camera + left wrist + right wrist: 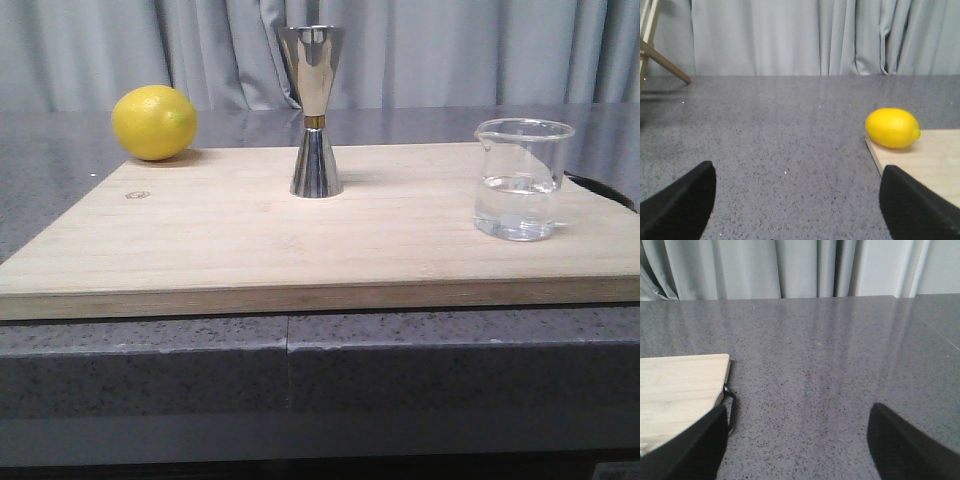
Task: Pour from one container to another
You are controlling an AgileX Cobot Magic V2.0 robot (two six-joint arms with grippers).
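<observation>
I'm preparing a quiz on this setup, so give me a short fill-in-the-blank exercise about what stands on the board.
1. The glass beaker holds a clear ____ to roughly its middle.
2. The steel jigger stands upright on the wooden ____.
3. The yellow fruit near the board's far left corner is a ____.
4. Both the left hand and the right hand are ____ and hold nothing.

Missing words: liquid; board; lemon; open

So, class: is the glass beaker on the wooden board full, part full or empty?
Part full. The beaker stands upright on the board, and a clear liquid line shows roughly halfway up its wall.
</observation>
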